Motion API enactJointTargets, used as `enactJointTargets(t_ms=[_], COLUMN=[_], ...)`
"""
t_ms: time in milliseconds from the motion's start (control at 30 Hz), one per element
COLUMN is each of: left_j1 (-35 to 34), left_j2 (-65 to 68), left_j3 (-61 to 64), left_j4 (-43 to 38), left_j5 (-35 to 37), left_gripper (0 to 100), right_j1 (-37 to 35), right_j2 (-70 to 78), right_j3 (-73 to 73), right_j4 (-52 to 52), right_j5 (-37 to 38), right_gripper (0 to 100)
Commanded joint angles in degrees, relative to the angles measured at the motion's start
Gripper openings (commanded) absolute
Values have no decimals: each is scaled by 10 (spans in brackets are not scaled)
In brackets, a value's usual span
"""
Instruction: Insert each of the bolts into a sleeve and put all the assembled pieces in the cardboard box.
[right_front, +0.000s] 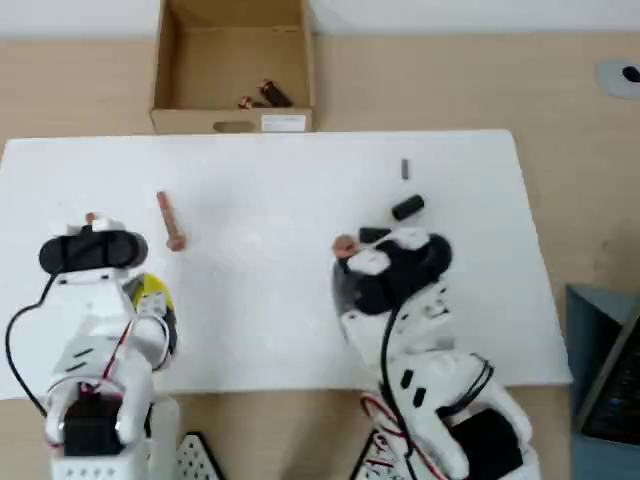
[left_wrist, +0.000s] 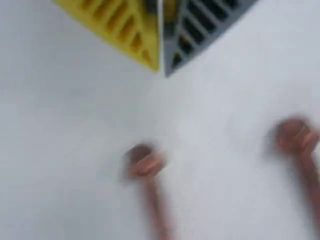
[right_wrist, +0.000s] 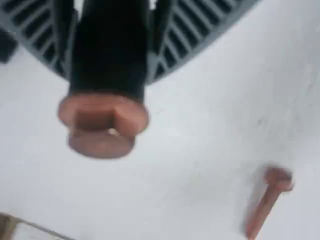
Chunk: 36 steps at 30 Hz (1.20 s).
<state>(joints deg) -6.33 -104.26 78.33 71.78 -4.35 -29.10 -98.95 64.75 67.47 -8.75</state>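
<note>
High view: a cardboard box (right_front: 160, 80) stands beyond the white surface (right_front: 260, 300), with an assembled piece (right_front: 268, 95) inside it. A bolt (right_front: 170, 220) lies left of centre on the surface. Loose sleeves (right_front: 407, 208) lie just beyond the right arm (right_front: 400, 270).

Left wrist view: the left tool (left_wrist: 161, 67) has its tips pressed together and holds nothing. It is near two bolts (left_wrist: 145, 165) on the surface.

Right wrist view: the right tool (right_wrist: 110, 75) clamps a black sleeve (right_wrist: 110, 45), and a bolt head (right_wrist: 102, 125) pokes out of it. Another bolt (right_wrist: 267, 200) lies apart.
</note>
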Motion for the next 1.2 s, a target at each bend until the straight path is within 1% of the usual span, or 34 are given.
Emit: enactJointTargets(t_ms=[0, 133, 333, 533, 767, 967, 1167], left_j1=[-47, -54, -57, -56, -54, -58, -59], left_j2=[-3, -3, -3, -3, -3, -3, -3], left_j3=[68, 130, 184, 185, 185, 185, 185], left_j4=[-66, -135, -186, -191, -191, -189, -188], left_j5=[-4, -4, -4, -2, -3, -1, -1], left_gripper=[1, 1, 1, 1, 1, 1, 1], right_j1=[20, 21, 21, 21, 22, 28, 45], right_j2=[110, 259, 457, 643, 850, 1036, 1216], right_j3=[-116, -217, -346, -473, -638, -776, -931], right_j4=[-18, -38, -134, -203, -275, -363, -398], right_j5=[-4, -4, 13, 55, 135, 204, 273], right_gripper=[9, 9, 9, 9, 9, 9, 9])
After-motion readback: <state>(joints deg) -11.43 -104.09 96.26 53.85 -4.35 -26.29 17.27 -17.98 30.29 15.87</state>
